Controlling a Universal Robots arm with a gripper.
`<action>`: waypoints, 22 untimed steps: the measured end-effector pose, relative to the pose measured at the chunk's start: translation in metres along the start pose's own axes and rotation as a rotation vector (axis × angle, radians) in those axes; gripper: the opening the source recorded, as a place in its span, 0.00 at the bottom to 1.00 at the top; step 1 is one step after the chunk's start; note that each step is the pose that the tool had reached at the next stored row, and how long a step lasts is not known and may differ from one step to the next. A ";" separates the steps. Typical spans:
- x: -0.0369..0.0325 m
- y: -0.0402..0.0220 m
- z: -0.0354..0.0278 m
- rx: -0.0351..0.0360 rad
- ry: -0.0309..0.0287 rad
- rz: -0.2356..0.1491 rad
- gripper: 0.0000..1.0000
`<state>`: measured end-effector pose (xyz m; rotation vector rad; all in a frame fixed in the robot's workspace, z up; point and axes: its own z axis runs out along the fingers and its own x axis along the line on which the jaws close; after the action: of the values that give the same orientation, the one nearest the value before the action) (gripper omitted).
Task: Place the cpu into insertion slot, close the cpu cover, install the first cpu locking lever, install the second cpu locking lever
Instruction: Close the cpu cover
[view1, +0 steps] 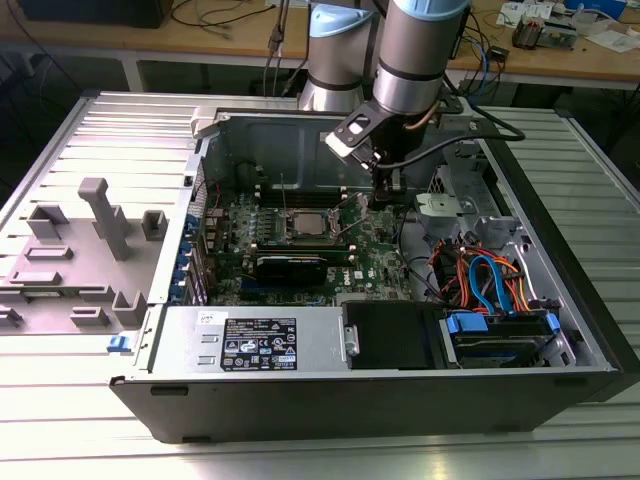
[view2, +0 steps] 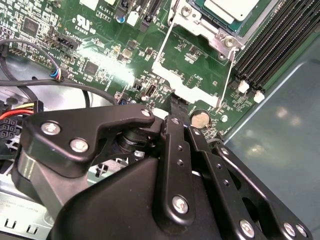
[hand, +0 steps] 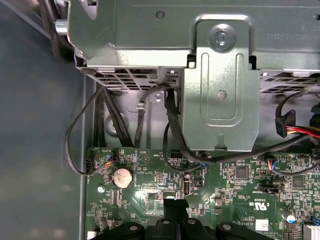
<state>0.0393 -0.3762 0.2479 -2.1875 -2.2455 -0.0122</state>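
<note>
**Exterior view.** The arm reached down into the open computer case (view1: 400, 395), which lay on the ribbed metal desk (view1: 90, 425). The end effector (view1: 384, 190) hung low over the green motherboard (view1: 370, 262). It was just beside the insertion slot (view1: 322, 238), on the exterior view's right. The cpu (view1: 305, 226), a flat square with a dull silver-grey top, lay inside the slot, so placement was judged complete.

**Second wrist view.** The black fingers of the end effector (view2: 178, 105) appeared drawn together, with nothing seen between them. The tips stood near a round coin cell battery (view2: 201, 118). The cpu (view2: 231, 7) sat within the silvery rim of the insertion slot (view2: 200, 25). The cpu cover (view2: 165, 67), a thin bright metal frame with a wide window, appeared raised off the slot, its free edge close to the tips. Closing the cover was judged the step in hand. To do it well, the push should:
- bear on the middle of that free edge;
- follow the hinge arc;
- avoid the chip's top and the thin wire lever (view2: 229, 70).

The sheet metal would likely flex if loaded off-centre.

**First wrist view.** The end effector (hand: 173, 204) hovered over the glossy motherboard (hand: 240, 190), near the battery (hand: 121, 177). Beyond stood a stamped, matt grey steel bracket (hand: 220, 85) and smooth black cables (hand: 75, 145).
</note>
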 end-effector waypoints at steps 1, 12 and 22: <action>0.0000 -0.0015 -0.0002 0.0000 0.0004 0.000 0.11; 0.0003 -0.0133 -0.0030 0.0004 0.0079 0.000 0.11; 0.0007 -0.0246 -0.0030 0.0004 0.0079 0.000 0.11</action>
<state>0.0147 -0.3762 0.2509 -2.1833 -2.2413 -0.0203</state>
